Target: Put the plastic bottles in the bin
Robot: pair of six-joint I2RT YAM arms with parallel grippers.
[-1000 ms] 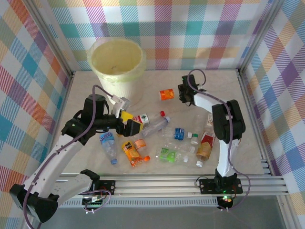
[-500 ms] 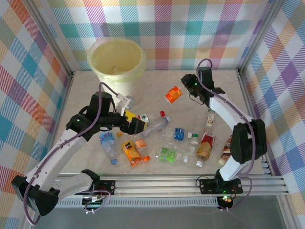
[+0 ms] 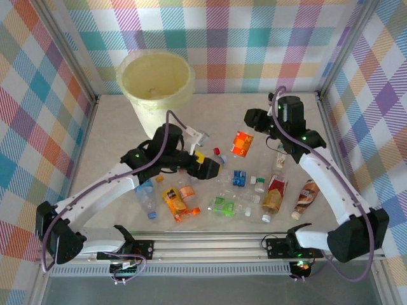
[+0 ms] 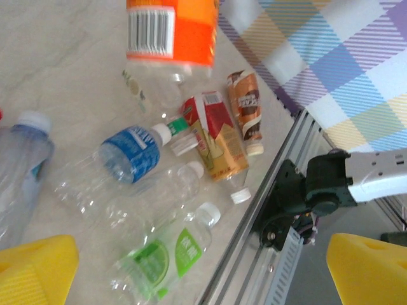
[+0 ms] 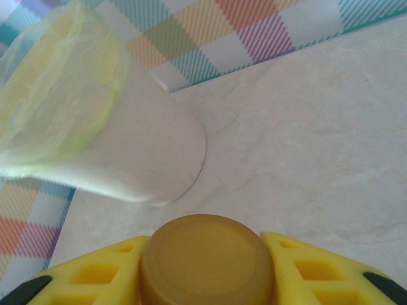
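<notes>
— Checked walls (image 3: 38, 95) all round, a pale marble table (image 3: 299, 105) in the middle, and there's movement! The right hand (image 5: 206, 270) has hauled the orange-labelled bottle (image 3: 241, 142) off the back of the table. A second ago it sat low there; now it hangs in the air above the heap.

— Clamped tight, too. In the wrist view the yellow fingers (image 5: 127, 260) squeeze the bottle's end from both sides.

— And that same view looks straight at the bin (image 5: 95, 127), standing in the far left corner, well apart from the bottle. This looks like the carry, not yet the drop.

— Meanwhile the left hand (image 3: 205, 163) has reached further in over the plastic bottles (image 3: 238, 179), jaws spread wide, holding nothing.

— Its camera shows the blue-labelled bottle (image 4: 130, 152), the green-labelled bottle (image 4: 168, 257) and the red-and-gold bottle (image 4: 213, 143), all lying on the table.

— So one bottle is on its way, and the left seems to be coming to take it from the right. Most of the job remains.
</notes>
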